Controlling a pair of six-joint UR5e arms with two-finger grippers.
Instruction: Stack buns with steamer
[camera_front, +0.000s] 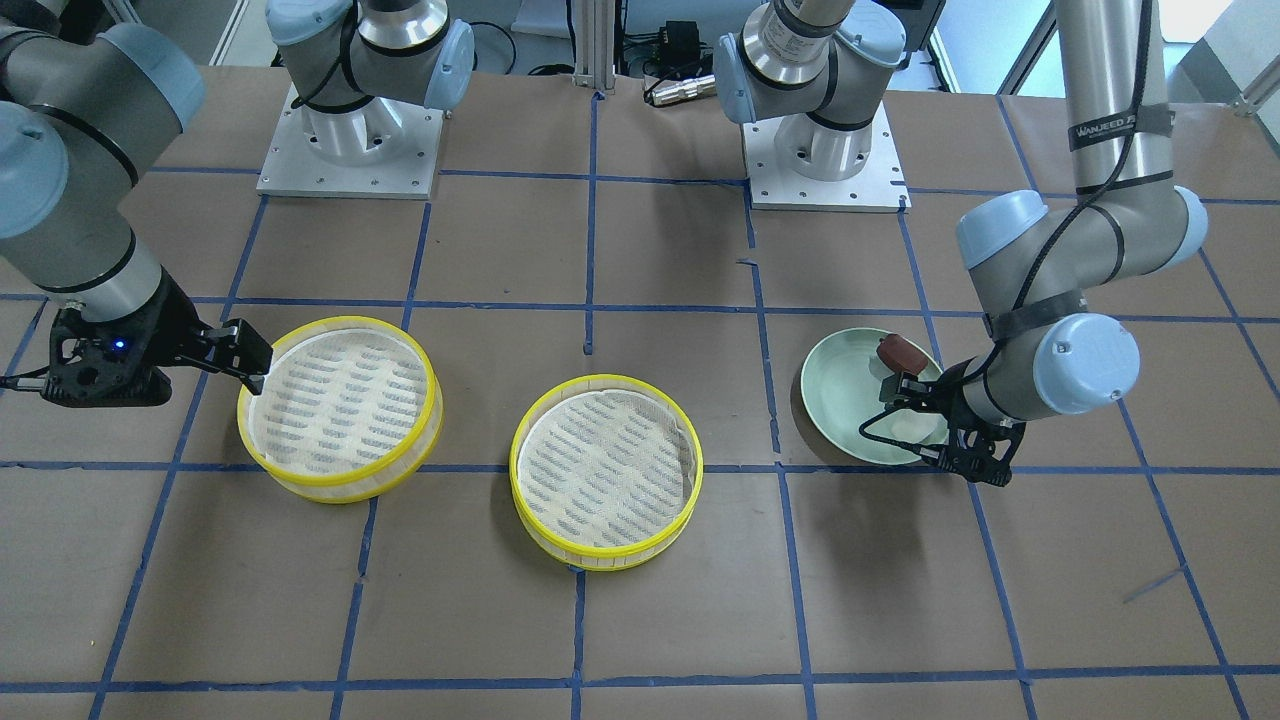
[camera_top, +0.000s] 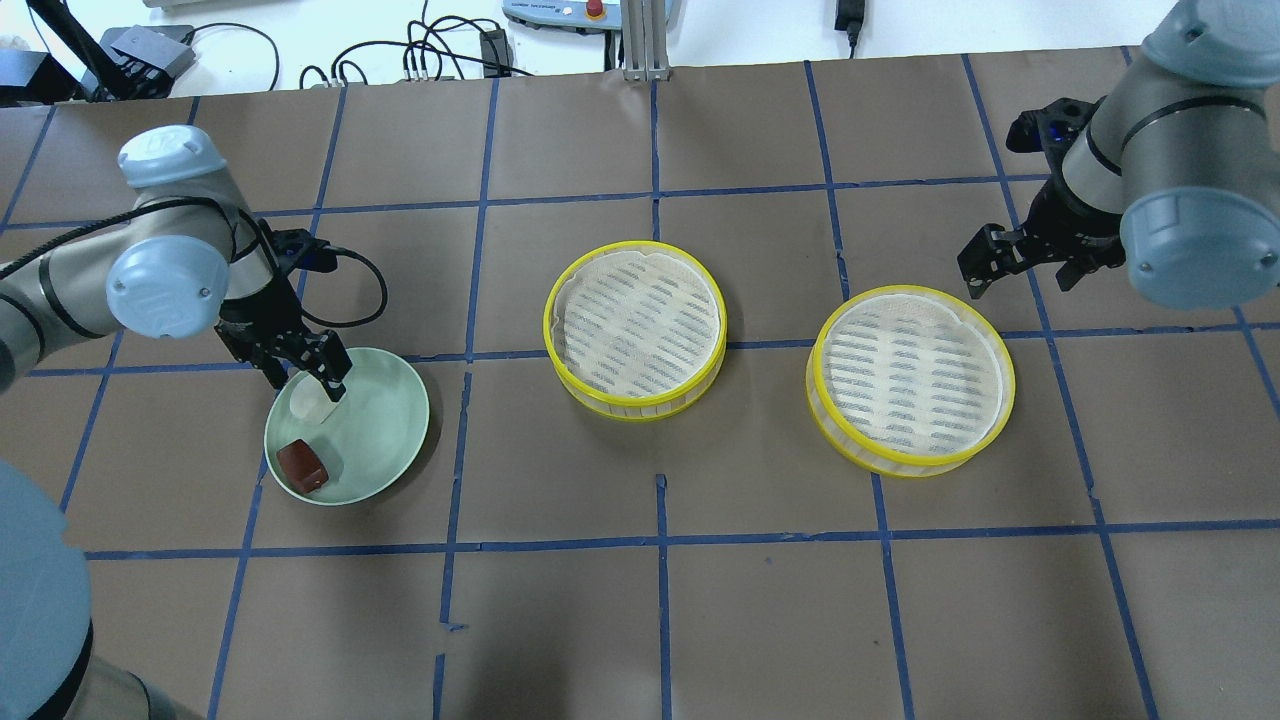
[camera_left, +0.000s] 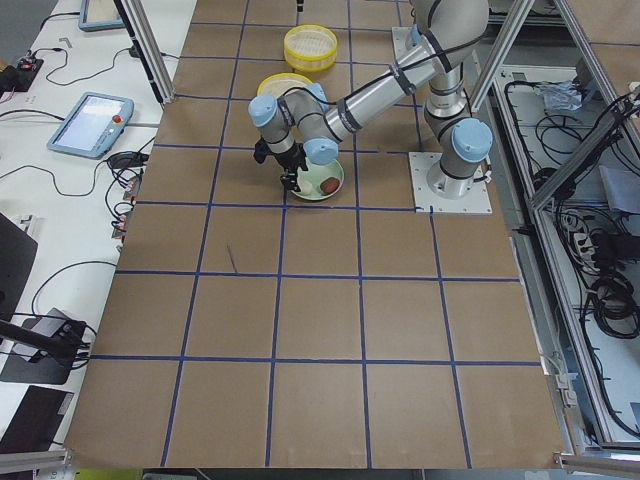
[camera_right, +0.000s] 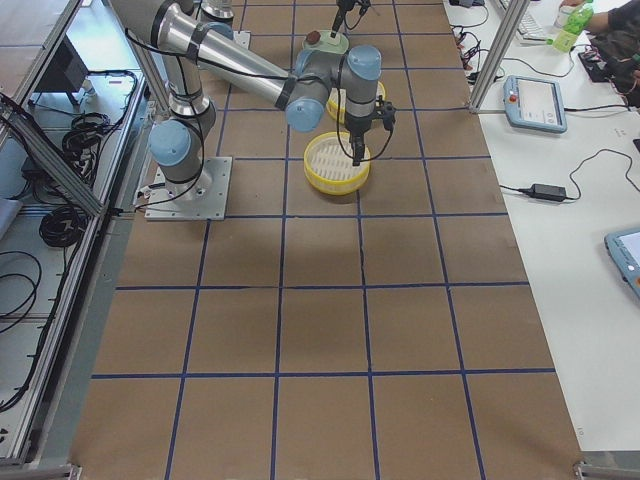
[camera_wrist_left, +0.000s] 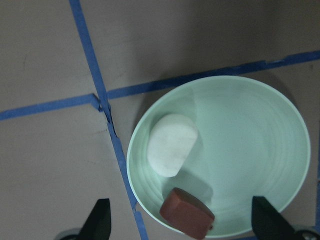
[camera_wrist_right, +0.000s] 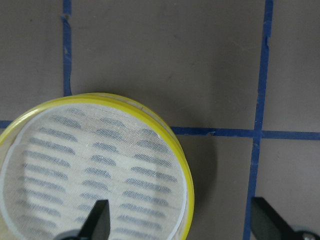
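Yellow-rimmed steamers sit empty, right gripper spread wide, holding nothing, at one's rim; over the pale green plate the left gripper gapes empty above the white bun, brown bun alongside, and an off-centre pinch could squirt it away!

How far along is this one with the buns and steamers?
Done: nothing yet. The middle steamer and the right-side steamer are empty and sit apart. In hand: the left gripper hangs open over the white bun, which lies on the plate beside the reddish-brown bun. The right gripper is open near the right-side steamer's rim. Left: loading both buns and stacking the steamers.
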